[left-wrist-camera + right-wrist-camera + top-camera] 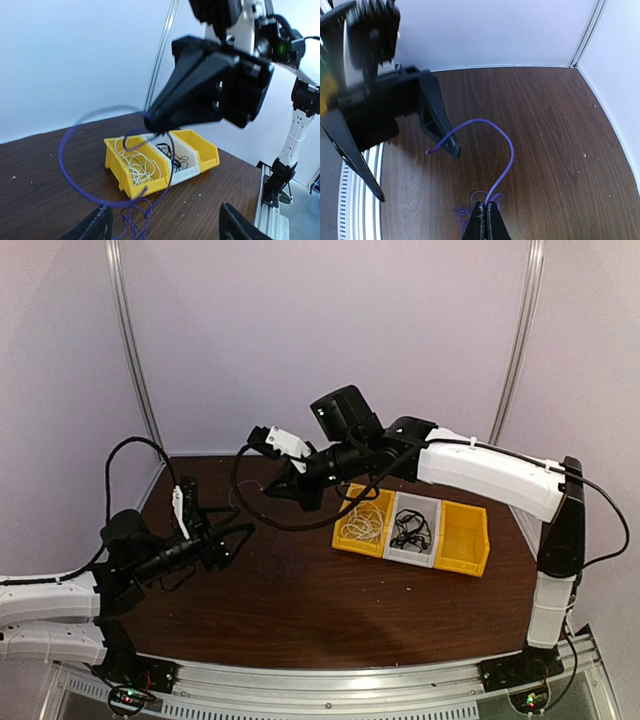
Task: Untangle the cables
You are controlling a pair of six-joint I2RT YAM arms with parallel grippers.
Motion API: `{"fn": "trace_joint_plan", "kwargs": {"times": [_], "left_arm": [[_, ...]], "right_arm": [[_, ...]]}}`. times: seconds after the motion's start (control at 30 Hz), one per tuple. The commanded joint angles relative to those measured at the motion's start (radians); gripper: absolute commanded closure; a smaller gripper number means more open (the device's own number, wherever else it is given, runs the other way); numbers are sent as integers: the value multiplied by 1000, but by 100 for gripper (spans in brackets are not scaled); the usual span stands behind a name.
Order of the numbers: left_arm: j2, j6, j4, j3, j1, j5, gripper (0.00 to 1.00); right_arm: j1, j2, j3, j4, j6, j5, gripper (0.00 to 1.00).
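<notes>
Dark wood table (400, 590), white walls; I'm working a purple cable (497, 145).
My right gripper (486, 210) is pinched tight on it; my left gripper (162, 222) gapes wide, empty, the cable looping just beyond its fingers.

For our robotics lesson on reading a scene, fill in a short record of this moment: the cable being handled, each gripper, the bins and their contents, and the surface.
cable in play: purple cable, looped in the air, its tangled end low near the table
right gripper: shut on the purple cable
left gripper: open, nothing between its fingers
bins: yellow bin holding white cable; grey bin holding black cable; second yellow bin, contents not visible
surface: dark wooden table
</notes>
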Motion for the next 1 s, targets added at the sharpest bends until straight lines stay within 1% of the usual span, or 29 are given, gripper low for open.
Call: {"fn": "trace_joint_plan", "kwargs": {"times": [0.0, 0.03, 0.1, 0.17, 0.23, 0.3, 0.4, 0.47, 0.53, 0.7, 0.8, 0.97], "left_arm": [[-37, -63, -10, 95, -2, -79, 22], [-32, -93, -63, 123, -2, -94, 19], [1, -153, -187, 193, -1, -118, 17], [49, -189, -287, 272, -1, -120, 18], [97, -217, -371, 333, -1, -134, 23], [125, -232, -388, 359, -1, -135, 30], [137, -266, -423, 378, 2, -219, 42], [133, -296, -442, 376, 16, -276, 44], [134, -326, -438, 367, 36, -283, 42], [159, -311, -346, 351, 42, -210, 41], [184, -265, -247, 346, 42, -61, 41], [233, -264, -231, 374, 42, 73, 41]], "right_arm": [[-18, -51, -55, 16, -21, -11, 100], [-22, -56, -64, 14, -31, -10, 100], [-27, -67, -83, 7, -51, -10, 100], [-29, -81, -102, 5, -66, -26, 100], [-31, -99, -129, 15, -70, -49, 100], [-31, -117, -153, 31, -63, -59, 100], [-31, -125, -166, 31, -65, -56, 100], [-31, -133, -179, 35, -65, -53, 100], [-31, -143, -199, 43, -63, -61, 100], [-31, -150, -219, 53, -52, -78, 100], [-31, -146, -219, 51, -57, -76, 100], [-34, -148, -234, 57, -59, -62, 100]]}}
